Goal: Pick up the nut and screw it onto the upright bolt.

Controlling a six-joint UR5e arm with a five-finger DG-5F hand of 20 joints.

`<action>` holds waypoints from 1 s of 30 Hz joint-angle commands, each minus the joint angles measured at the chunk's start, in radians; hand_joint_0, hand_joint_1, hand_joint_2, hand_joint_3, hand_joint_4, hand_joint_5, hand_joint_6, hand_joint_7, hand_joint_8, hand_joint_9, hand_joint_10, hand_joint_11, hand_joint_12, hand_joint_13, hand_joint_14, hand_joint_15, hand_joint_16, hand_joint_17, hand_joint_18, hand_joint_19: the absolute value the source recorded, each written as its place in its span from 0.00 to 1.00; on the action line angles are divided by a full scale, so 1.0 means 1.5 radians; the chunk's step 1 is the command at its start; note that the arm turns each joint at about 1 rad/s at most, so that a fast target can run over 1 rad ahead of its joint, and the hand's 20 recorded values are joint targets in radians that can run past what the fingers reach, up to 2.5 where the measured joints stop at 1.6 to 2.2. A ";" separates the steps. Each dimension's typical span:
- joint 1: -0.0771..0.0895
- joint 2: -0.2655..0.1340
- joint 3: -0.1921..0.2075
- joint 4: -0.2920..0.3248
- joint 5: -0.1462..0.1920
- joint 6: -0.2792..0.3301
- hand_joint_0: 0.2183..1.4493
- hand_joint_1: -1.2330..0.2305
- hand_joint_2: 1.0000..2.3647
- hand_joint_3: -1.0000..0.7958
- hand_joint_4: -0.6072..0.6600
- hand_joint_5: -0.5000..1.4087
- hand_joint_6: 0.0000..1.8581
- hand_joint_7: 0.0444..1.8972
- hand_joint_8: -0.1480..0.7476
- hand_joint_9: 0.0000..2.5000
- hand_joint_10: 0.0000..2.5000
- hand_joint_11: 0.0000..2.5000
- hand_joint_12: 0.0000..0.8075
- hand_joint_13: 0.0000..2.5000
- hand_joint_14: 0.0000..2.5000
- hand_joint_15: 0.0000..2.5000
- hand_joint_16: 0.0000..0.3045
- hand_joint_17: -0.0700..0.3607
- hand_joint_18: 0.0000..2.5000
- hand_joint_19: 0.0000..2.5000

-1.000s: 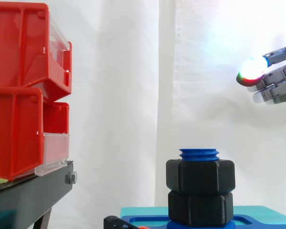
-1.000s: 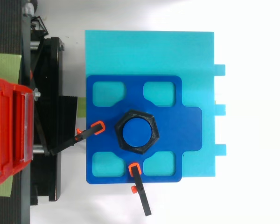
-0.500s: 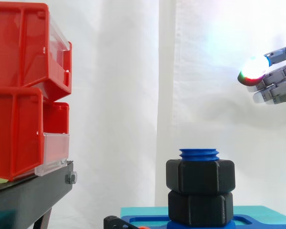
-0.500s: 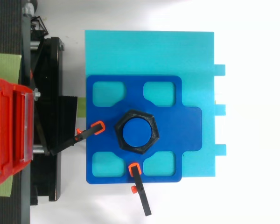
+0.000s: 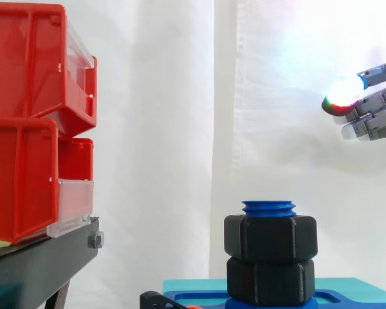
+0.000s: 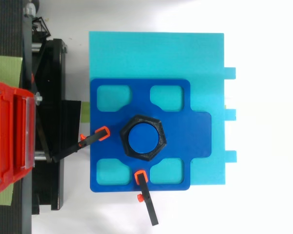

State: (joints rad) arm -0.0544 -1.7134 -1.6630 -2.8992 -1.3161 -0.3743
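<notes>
I saw the hand (image 5: 373, 109) at the right edge of the side view, higher than the bolt (image 5: 268, 207) and well apart from it. Its fingers were extended roughly straight and held nothing. The nut (image 5: 271, 237) sat on the upright bolt, resting on a lower nut (image 5: 270, 281), with the bolt's threaded top showing above it. The bolt stood at the centre of the blue plate (image 6: 195, 131).

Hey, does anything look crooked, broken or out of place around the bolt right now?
Nothing stands out. The upper nut sits level on the lower nut, both on the upright blue bolt, whose threaded tip shows above them. The hand hangs apart, up to the right.
</notes>
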 commanded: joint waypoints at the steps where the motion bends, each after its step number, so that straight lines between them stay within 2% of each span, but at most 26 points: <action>1: 0.000 0.000 0.000 0.000 0.001 0.000 0.17 0.61 0.00 0.28 0.69 0.14 0.27 0.35 0.48 0.01 0.00 0.00 0.52 0.00 0.00 0.00 0.21 0.49 0.00 0.00; 5: 0.000 0.000 0.000 0.000 -0.001 0.000 0.18 0.61 0.00 0.28 0.72 0.14 0.27 0.39 0.48 0.00 0.00 0.00 0.51 0.00 0.00 0.00 0.20 0.48 0.00 0.00; 10: -0.001 0.000 -0.001 0.000 0.001 0.000 0.19 0.61 0.00 0.28 0.69 0.14 0.27 0.39 0.47 0.00 0.00 0.00 0.50 0.00 0.00 0.00 0.20 0.48 0.00 0.00; 12: 0.000 0.000 0.000 0.000 -0.001 0.000 0.19 0.61 0.00 0.28 0.68 0.14 0.27 0.37 0.47 0.00 0.00 0.00 0.50 0.00 0.00 0.00 0.20 0.48 0.00 0.00; 16: 0.000 0.000 0.000 0.000 0.001 0.000 0.19 0.61 0.00 0.28 0.69 0.14 0.27 0.38 0.46 0.00 0.00 0.00 0.49 0.00 0.00 0.00 0.19 0.47 0.00 0.00; 24: 0.000 0.000 0.000 0.000 -0.001 0.000 0.20 0.60 0.00 0.28 0.68 0.14 0.27 0.34 0.47 0.00 0.00 0.00 0.49 0.00 0.00 0.00 0.19 0.47 0.00 0.00; 27: 0.000 0.000 0.000 0.000 0.000 0.000 0.20 0.60 0.00 0.28 0.70 0.14 0.27 0.36 0.47 0.00 0.00 0.00 0.49 0.00 0.00 0.00 0.19 0.47 0.00 0.00; 30: -0.001 0.000 0.000 0.000 -0.001 0.000 0.20 0.60 0.00 0.28 0.73 0.14 0.27 0.33 0.47 0.00 0.00 0.00 0.49 0.00 0.00 0.00 0.19 0.47 0.00 0.00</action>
State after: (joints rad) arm -0.0545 -1.7134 -1.6629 -2.8992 -1.3167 -0.3743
